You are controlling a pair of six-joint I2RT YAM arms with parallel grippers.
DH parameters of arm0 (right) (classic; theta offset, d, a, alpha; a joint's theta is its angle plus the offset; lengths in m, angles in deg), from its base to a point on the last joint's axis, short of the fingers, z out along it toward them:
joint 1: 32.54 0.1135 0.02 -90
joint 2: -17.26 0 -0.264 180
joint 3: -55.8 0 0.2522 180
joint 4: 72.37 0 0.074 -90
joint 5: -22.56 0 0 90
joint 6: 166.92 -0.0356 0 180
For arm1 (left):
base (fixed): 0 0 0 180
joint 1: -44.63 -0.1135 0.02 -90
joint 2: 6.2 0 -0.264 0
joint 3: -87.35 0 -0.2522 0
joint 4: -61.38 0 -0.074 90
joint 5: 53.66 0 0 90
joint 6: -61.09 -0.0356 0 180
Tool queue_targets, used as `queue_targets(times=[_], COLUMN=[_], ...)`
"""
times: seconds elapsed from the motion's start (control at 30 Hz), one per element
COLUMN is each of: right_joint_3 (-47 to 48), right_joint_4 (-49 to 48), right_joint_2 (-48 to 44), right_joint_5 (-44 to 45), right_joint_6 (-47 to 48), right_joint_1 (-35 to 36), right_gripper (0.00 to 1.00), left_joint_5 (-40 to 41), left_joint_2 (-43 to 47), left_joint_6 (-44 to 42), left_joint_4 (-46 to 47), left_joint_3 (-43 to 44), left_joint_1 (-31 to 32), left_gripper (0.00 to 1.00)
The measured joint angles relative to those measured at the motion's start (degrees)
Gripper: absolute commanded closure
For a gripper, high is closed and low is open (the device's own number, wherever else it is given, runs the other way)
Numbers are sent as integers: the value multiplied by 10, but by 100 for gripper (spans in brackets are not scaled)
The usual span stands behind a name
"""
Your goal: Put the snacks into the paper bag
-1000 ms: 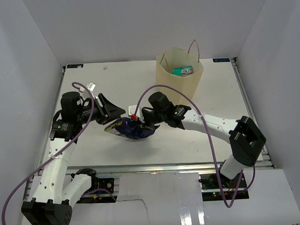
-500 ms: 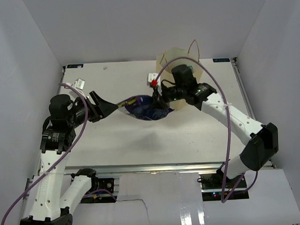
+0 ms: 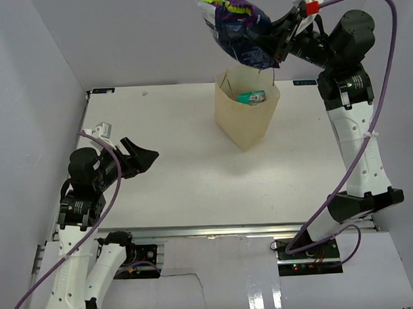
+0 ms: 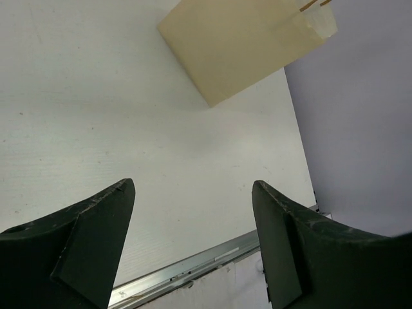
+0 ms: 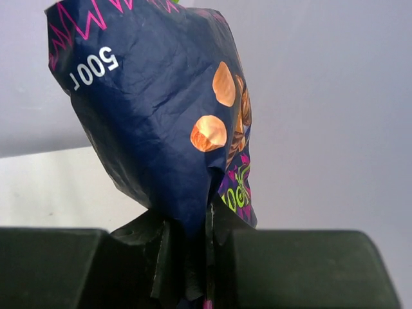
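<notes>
From the overhead view I see my right end effector (image 3: 276,45) lifted high over the back of the white surface (image 3: 187,182), its two fingers clamped tight on the bottom edge of a crinkly dark purple foil snack packet (image 3: 233,26). The right wrist camera confirms the pinch: the packet (image 5: 151,122) stands up from between the closed fingers, showing pink zigzag print, orange discs and white numerals, and it hangs clear of everything else. In the overhead view the packet's lower end overlaps the back rim of the upright tan paper bag (image 3: 243,123), but I cannot tell from here whether it sits straight over the opening. The bag stands at the rear middle of the surface with its mouth open, and a small teal foil packet (image 3: 250,97) lies inside it, near the top. My left end effector (image 3: 143,159) hovers well above the left side of the surface, well apart from the bag. Its fingers are spread wide with nothing between them. The left wrist camera shows only bare surface in the gap, with the bag (image 4: 241,48) beyond.
</notes>
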Motion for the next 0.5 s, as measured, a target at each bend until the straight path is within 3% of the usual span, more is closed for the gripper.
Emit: queue_targets(times=[0.27,0.5], right_joint_3=[11,-97], right_joint_4=[-29,-20], right_joint_2=[50,70], right_joint_5=[6,24], right_joint_6=[-21,1], right_joint_1=[-46,-58], right_gripper=[92,92], left_joint_5=[16,25], left_joint_2=[36,59], left_joint_6=[14,25], left_joint_4=[2,3], left_joint_3=[-56,-67], left_joint_1=[0,0], left_gripper=[16,16])
